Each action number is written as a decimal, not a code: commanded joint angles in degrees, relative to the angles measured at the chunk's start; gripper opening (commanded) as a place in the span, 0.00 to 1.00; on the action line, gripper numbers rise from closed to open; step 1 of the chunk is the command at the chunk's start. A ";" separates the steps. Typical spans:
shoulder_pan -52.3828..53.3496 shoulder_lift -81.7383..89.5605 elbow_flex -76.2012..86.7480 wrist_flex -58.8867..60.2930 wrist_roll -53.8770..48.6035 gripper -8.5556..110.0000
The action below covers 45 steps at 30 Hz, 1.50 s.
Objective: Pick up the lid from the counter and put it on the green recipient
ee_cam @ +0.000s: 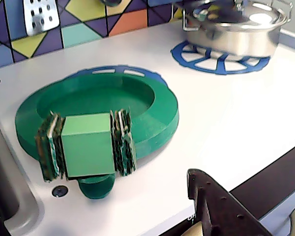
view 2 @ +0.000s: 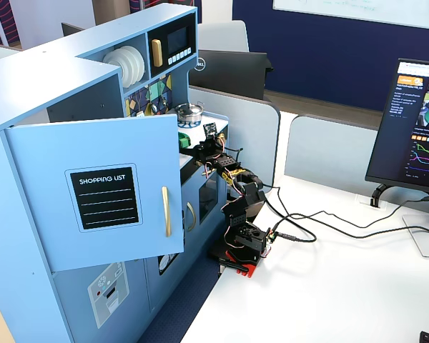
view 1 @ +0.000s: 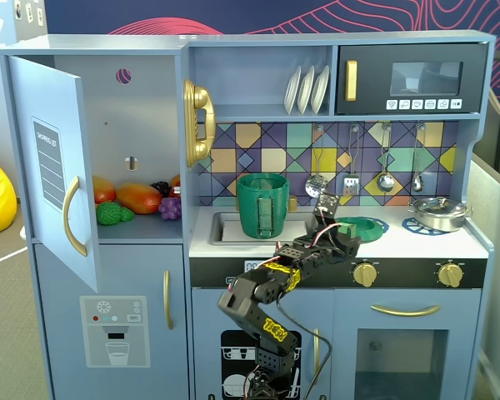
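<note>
The green lid [ee_cam: 152,105] lies flat on the white counter [ee_cam: 236,123] over a blue burner print. Its light-green square knob [ee_cam: 87,144], with ragged pads on both sides, shows at the lid's near edge in the wrist view. In a fixed view the lid [view 1: 362,225] sits right of the sink. The tall dark-green pot [view 1: 263,205] stands at the sink with its ribbed handle facing front. My gripper [view 1: 327,210] hovers between pot and lid, just short of the knob. One dark finger [ee_cam: 211,201] shows at the bottom right of the wrist view. Nothing is between the jaws.
A shiny silver pan [ee_cam: 236,27] sits on the far blue burner print [ee_cam: 221,61], also seen at the counter's right end [view 1: 437,214]. The grey sink [view 1: 225,229] lies beside the pot. Utensils hang on the tiled back wall. The fridge door [view 1: 54,167] stands open.
</note>
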 commanded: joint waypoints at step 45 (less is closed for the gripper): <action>-5.45 -25.05 -24.17 -1.41 -8.00 0.07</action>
